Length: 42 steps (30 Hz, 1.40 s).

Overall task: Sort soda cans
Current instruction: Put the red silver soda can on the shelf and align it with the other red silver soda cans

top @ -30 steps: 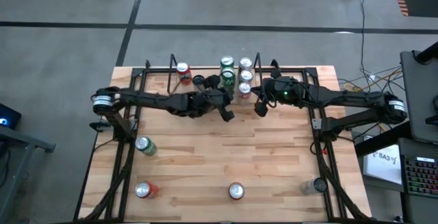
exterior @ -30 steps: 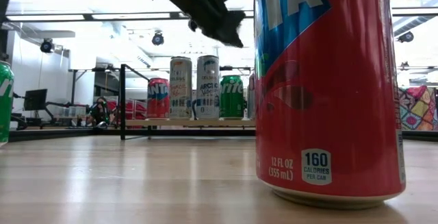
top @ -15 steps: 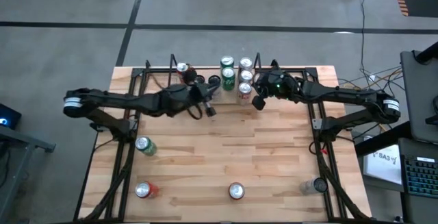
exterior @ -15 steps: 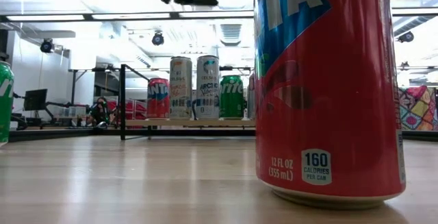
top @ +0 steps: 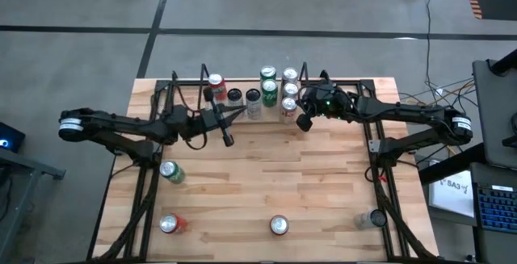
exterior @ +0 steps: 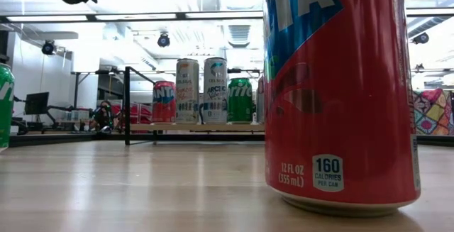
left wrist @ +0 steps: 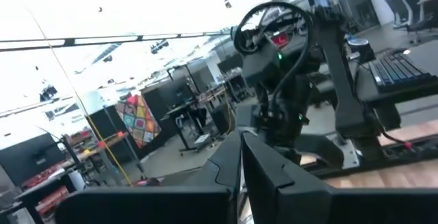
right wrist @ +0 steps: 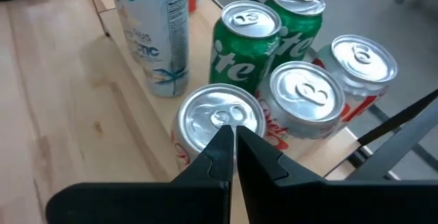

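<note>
High view: cluster of soda cans [top: 275, 93] grouped at far edge of bench [top: 323, 191], between the two arm frames; red can [top: 216, 83] and a couple of dark-topped ones alongside at far left of the group. Four strays near front and left: green can [top: 170, 171], red can at front left [top: 170, 224], red can at front centre [top: 279, 226], greyish can at front right [top: 374, 218]. Judged roughly two-thirds sorted, those four left to collect. Left hand [top: 227, 137] shut, holding nothing, raised over bench just short of the cluster. Right hand [right wrist: 234, 136] shut and empty, poised directly above a silver can top [right wrist: 220, 120] at the cluster's near edge; contact not clear. Right wrist view: two green cans, three silver-topped red-lettered cans and a tall pale can standing close together. Low view: big red can close to lens, row of cans on far rail. Bench of pale wood strips, black tube frames at both sides. Grey concrete floor around, desk with keyboard at right; bright ceiling lights, workshop clutter behind.
</note>
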Each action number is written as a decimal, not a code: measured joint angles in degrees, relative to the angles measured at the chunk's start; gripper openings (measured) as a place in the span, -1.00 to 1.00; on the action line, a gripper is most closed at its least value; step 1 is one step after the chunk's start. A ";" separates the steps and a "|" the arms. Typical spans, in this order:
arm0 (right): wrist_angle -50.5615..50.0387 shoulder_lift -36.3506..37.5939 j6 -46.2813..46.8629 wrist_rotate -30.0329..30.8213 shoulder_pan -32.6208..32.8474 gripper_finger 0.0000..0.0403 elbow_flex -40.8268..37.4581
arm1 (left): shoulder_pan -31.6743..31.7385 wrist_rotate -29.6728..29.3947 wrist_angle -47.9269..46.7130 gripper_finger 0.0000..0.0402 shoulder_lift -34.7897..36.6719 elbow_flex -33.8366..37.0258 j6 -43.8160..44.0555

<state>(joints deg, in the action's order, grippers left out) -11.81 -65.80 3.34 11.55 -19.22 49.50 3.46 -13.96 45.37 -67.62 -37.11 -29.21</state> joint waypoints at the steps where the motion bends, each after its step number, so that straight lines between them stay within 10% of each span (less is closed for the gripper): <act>1: 0.02 0.00 0.36 0.03 0.25 -0.96 0.00 | 0.00 0.00 -0.17 -1.00 0.29 0.29 -0.21; 42: 4.43 -5.99 5.68 6.58 3.26 -0.95 -0.07 | 0.11 -0.55 -1.60 -1.00 0.31 1.36 -1.62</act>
<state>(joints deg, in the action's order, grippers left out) -7.38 -71.79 9.02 18.13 -15.97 49.43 3.57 -14.50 43.77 -67.31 -35.75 -30.83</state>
